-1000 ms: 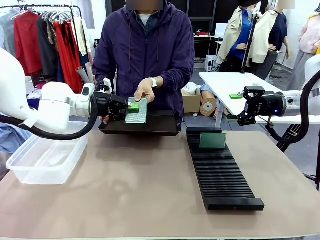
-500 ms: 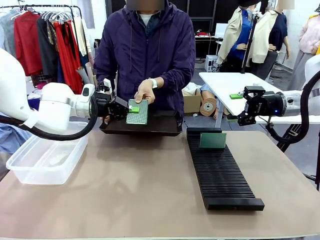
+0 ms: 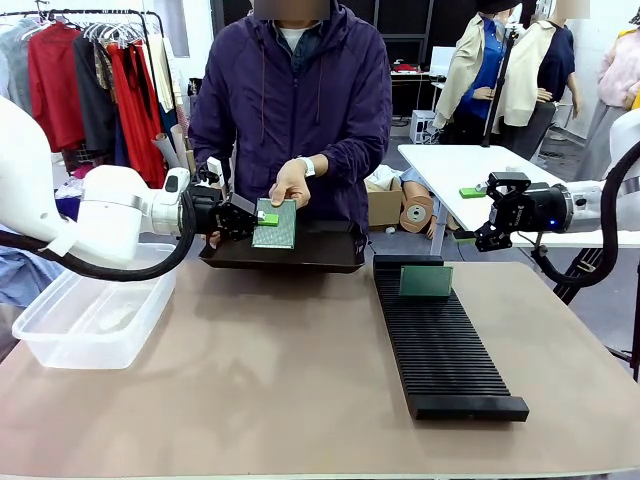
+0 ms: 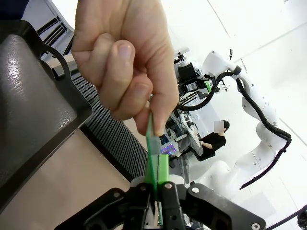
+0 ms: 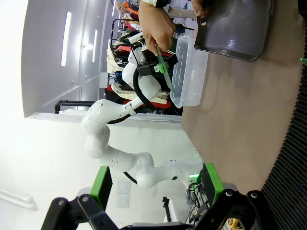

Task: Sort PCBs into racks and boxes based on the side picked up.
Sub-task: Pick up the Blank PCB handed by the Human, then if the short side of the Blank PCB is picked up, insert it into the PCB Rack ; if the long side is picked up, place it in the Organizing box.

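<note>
PCB (image 3: 275,224) clamped edge-on in left claw (image 3: 262,213), person's hand (image 3: 290,182) gripping top

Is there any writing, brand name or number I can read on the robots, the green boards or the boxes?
None can be read.
PCB held between the hand and the left gripper: fine holes, no print.
Rack, clear tub, black tray: no labels visible.
</note>
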